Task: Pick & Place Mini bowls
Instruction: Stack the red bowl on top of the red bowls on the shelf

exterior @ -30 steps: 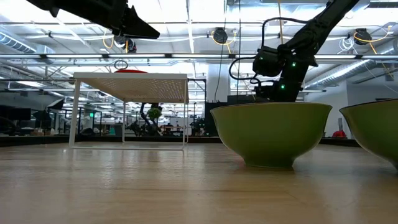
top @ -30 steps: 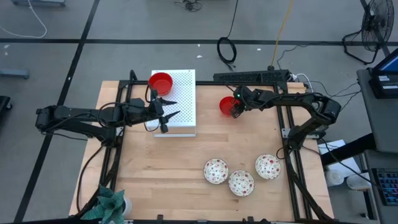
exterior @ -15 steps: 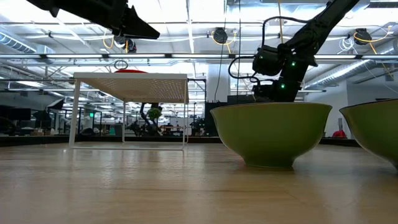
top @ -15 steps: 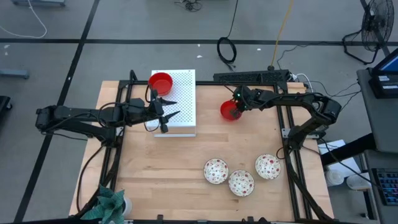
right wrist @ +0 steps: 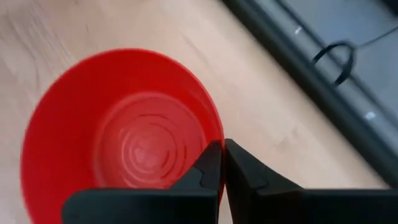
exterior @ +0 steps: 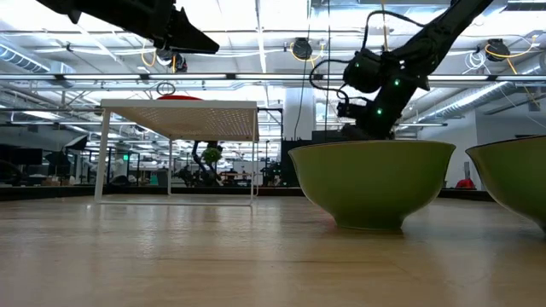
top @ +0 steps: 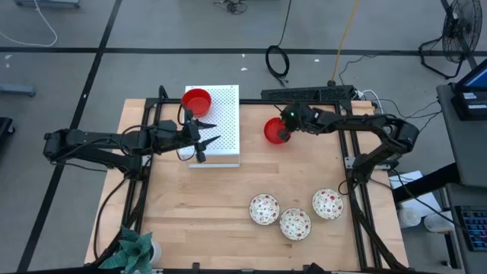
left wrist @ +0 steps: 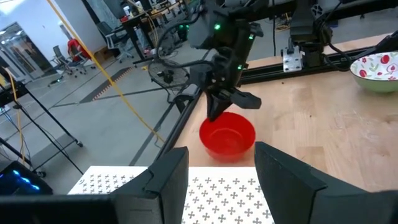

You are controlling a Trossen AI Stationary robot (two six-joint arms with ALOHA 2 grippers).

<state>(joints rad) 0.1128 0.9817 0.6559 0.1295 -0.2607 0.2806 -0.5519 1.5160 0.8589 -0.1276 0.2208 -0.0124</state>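
A glossy red mini bowl (top: 274, 130) sits right of the white perforated board (top: 221, 129), with my right gripper (top: 286, 124) shut on its rim. The left wrist view shows the same bowl (left wrist: 227, 135) under that gripper (left wrist: 216, 112). A second red mini bowl (top: 196, 100) stands on the board's far left corner. Three white mini bowls with red flowers (top: 264, 209) (top: 295, 223) (top: 328, 203) rest on the table near its front. My left gripper (top: 211, 131) hovers open over the board, holding nothing. My right gripper pinches the red bowl's rim (right wrist: 215, 133) on the side toward the table's right edge, one finger inside the bowl and one outside. The fingers (left wrist: 214, 106) slant down from above and from the right. Whether the bowl's base is clear of the table, I cannot tell.
The board stands on thin legs (exterior: 102, 153) above the table. A black power strip (top: 308, 93) lies along the far edge. A green plant (top: 133, 250) sits at the near left corner. Bare wood lies between the board and the white bowls.
My right gripper has risen a little and rolled its wrist, as the low view shows. The red bowl in its hold has shifted slightly toward the table's left. My left arm has kept still.
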